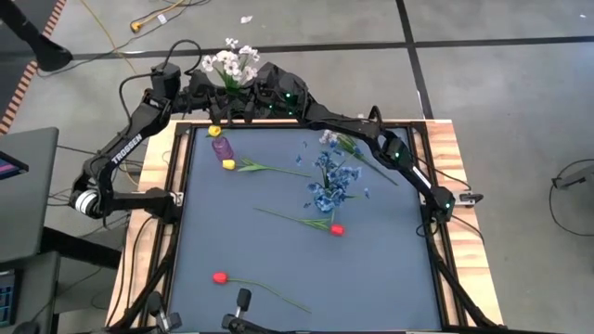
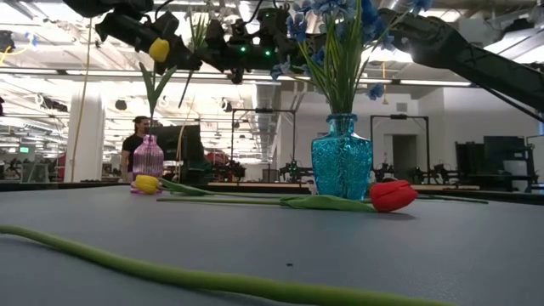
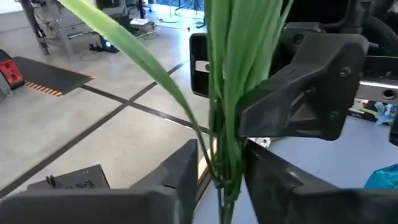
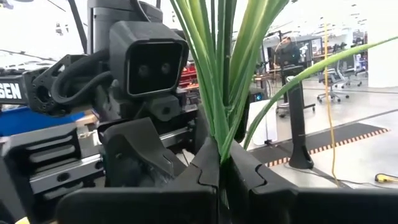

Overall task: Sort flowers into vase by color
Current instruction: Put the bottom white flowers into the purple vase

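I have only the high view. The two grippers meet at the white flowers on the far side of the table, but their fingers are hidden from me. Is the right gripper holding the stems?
Observer: Yes. The right wrist view shows the right gripper shut on the green stems of the white flowers.
Operator: And the left one?
Observer: In the left wrist view, the left gripper has its fingers on either side of those stems, with a gap on one side, so it is not clamped.
Operator: Is the blue vase upright?
Observer: Yes. The low view shows the blue vase standing upright with blue flowers in it.
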